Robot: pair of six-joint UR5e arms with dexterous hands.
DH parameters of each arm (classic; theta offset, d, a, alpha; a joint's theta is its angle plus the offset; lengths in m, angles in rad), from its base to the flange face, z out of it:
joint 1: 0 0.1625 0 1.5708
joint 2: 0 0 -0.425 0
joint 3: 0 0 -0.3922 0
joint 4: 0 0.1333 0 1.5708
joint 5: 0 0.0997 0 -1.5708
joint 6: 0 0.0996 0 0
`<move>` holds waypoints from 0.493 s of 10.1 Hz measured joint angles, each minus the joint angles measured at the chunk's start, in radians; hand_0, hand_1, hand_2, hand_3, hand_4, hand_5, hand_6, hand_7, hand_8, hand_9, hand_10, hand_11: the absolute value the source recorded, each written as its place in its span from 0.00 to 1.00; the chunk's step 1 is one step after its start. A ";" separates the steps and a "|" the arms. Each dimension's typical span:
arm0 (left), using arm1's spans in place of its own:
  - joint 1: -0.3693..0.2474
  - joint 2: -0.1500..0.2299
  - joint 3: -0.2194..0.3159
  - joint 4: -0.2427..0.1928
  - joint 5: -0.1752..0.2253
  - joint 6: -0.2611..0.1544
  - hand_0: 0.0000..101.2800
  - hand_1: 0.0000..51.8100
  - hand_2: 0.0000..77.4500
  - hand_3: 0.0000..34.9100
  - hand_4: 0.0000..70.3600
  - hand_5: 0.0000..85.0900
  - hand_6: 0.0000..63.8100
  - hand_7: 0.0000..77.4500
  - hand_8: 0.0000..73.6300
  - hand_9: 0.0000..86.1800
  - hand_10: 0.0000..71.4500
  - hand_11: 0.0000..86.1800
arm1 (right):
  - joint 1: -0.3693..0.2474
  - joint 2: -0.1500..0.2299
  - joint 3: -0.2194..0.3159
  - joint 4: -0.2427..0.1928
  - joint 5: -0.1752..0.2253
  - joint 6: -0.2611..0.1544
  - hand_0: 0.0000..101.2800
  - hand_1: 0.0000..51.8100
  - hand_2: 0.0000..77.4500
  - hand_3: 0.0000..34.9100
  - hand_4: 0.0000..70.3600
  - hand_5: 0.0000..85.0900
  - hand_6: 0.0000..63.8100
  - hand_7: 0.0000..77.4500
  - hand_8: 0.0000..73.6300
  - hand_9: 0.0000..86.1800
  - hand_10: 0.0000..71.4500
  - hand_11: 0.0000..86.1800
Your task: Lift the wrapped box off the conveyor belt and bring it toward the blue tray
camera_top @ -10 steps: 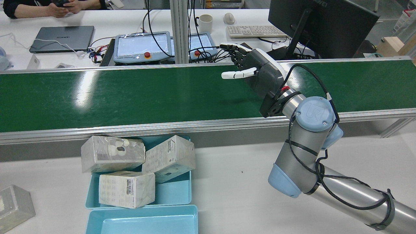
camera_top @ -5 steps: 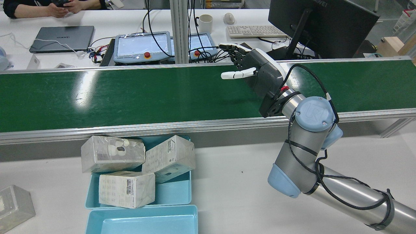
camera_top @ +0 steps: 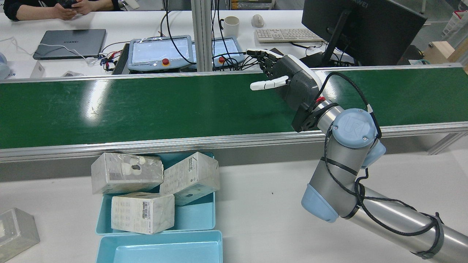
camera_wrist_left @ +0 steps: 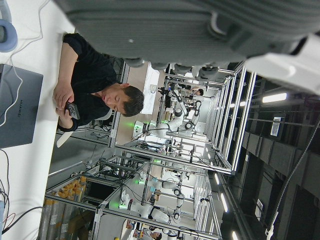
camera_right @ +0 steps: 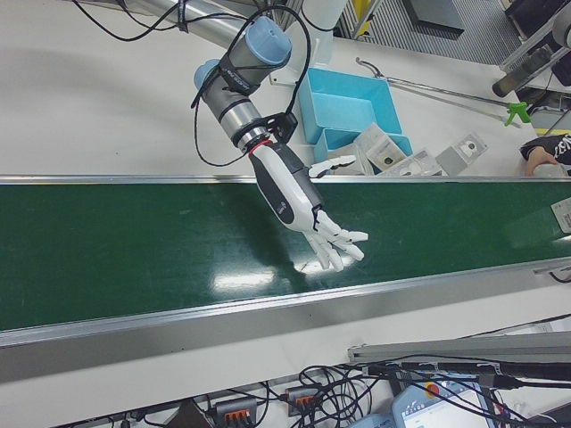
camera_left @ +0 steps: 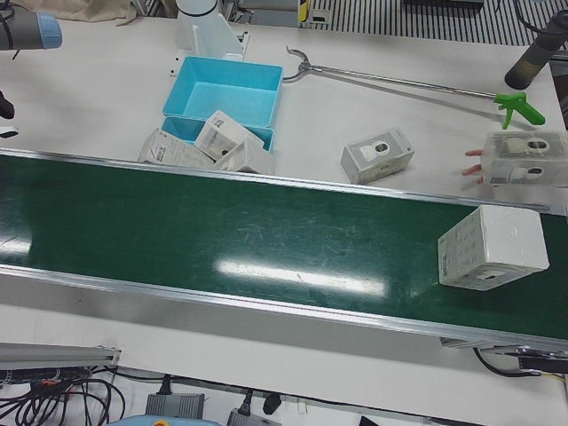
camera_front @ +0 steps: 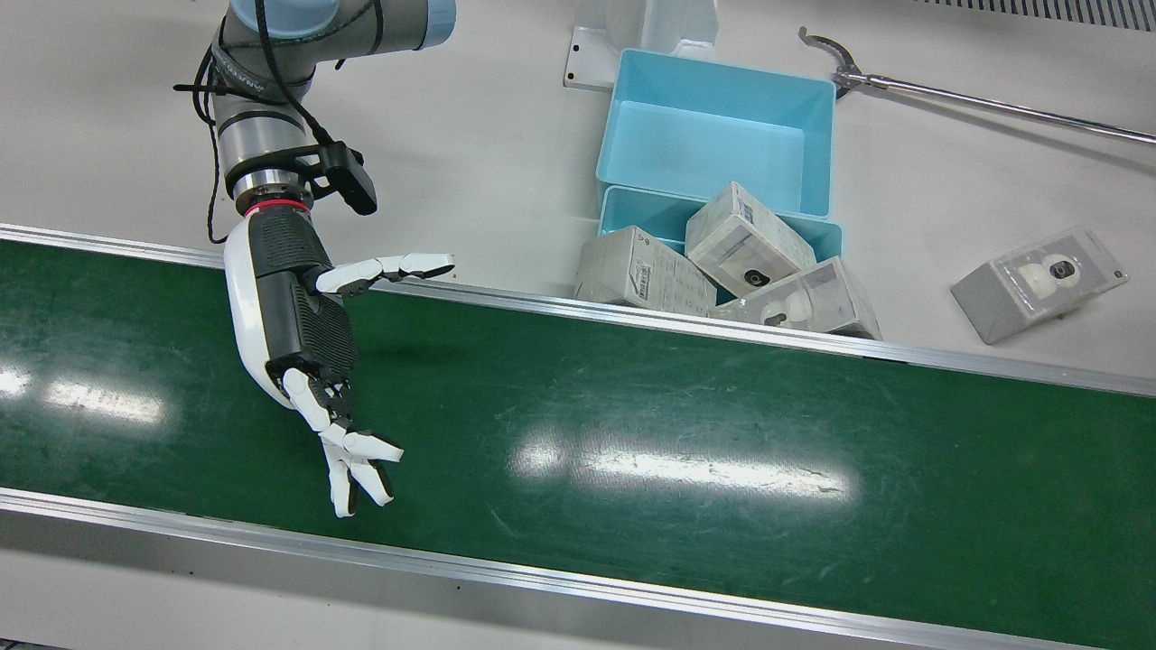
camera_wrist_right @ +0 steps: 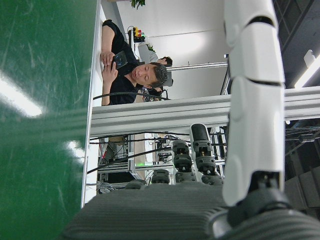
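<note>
A wrapped white box (camera_left: 493, 247) lies on the green conveyor belt (camera_left: 222, 231) near its right end in the left-front view; no other view shows it. My right hand (camera_front: 298, 325) is open and empty. It hovers over the belt (camera_front: 677, 433), far from the box, and also shows in the rear view (camera_top: 292, 82) and the right-front view (camera_right: 299, 196). The blue tray (camera_front: 632, 212) beside the belt holds three wrapped boxes (camera_front: 745, 244). An empty blue tray (camera_front: 713, 117) stands behind it. My left hand (camera_wrist_left: 200, 25) shows only as a palm.
A loose wrapped box (camera_front: 1039, 282) lies on the white table beside the trays. A long grabber tool (camera_left: 399, 82) lies behind them. A person's hand holds another box (camera_left: 525, 158) at the belt's far end. Teach pendants (camera_top: 161, 53) and a monitor (camera_top: 362, 29) stand beyond the belt.
</note>
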 joint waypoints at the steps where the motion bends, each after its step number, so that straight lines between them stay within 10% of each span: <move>1: 0.000 0.000 0.000 0.000 0.000 0.000 0.00 0.00 0.01 0.00 0.00 0.01 0.01 0.00 0.01 0.00 0.01 0.01 | -0.003 0.001 0.000 0.000 0.000 -0.002 0.48 0.29 0.14 0.01 0.18 0.26 0.08 0.06 0.01 0.04 0.00 0.01; 5: 0.000 0.000 0.000 0.000 0.000 0.000 0.00 0.00 0.01 0.00 0.00 0.01 0.01 0.01 0.01 0.00 0.01 0.01 | -0.008 0.002 -0.001 0.000 0.000 -0.006 0.48 0.32 0.14 0.01 0.18 0.26 0.09 0.06 0.01 0.04 0.00 0.01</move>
